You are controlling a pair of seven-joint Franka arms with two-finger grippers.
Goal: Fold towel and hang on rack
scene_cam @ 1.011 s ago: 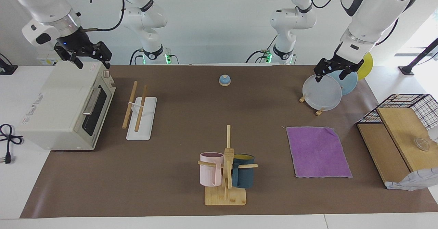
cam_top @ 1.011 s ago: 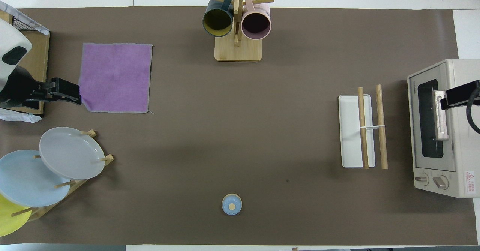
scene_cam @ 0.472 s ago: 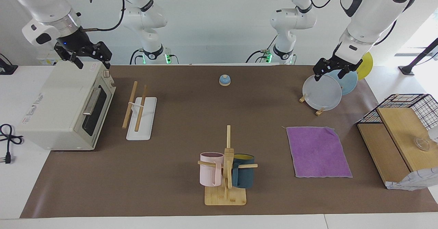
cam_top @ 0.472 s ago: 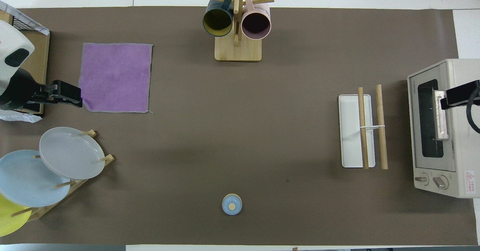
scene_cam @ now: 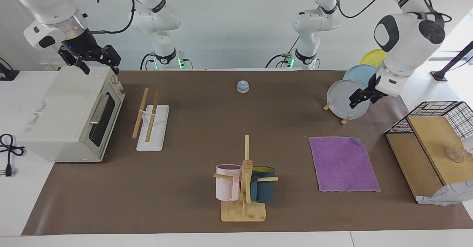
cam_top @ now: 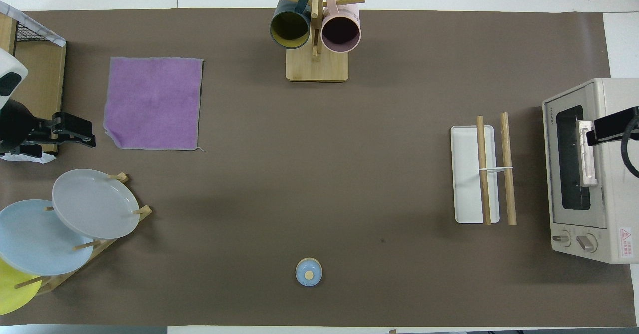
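The yellow plate [cam_top: 11,294] at the end of the plate stand [cam_top: 107,244] is cut off by the overhead picture's edge, and in the facing view the left arm's wrist hides part of it; the blue plate [scene_cam: 360,78] and grey plate [scene_cam: 345,99] stand in front of it on the same stand. The toaster oven [scene_cam: 70,116] runs out of the overhead view at the right arm's end, with its glass door, knobs and part of its top seen there. The wire basket [scene_cam: 449,116] and wooden boards at the left arm's end are also clipped by both frames. The left gripper [scene_cam: 364,96] hangs in the air over the brown mat near the grey plate's rim, its wrist bent down from a raised elbow and its fingers spread wide, holding nothing. The right gripper [scene_cam: 97,60] hovers above the toaster oven's top, angled down, its fingers likewise wide and empty; in the overhead view only a dark piece of it shows. The towel [scene_cam: 343,164] lies flat and unfolded, purple face up, on the mat toward the left arm's end, farther from the robots than the plate stand. The rack [scene_cam: 149,119] stands just beside the toaster oven, well apart from the towel, its two wooden rods bare. Between them stand a mug tree [scene_cam: 244,188] with a pink and a teal mug, and a small blue bell [scene_cam: 242,86].
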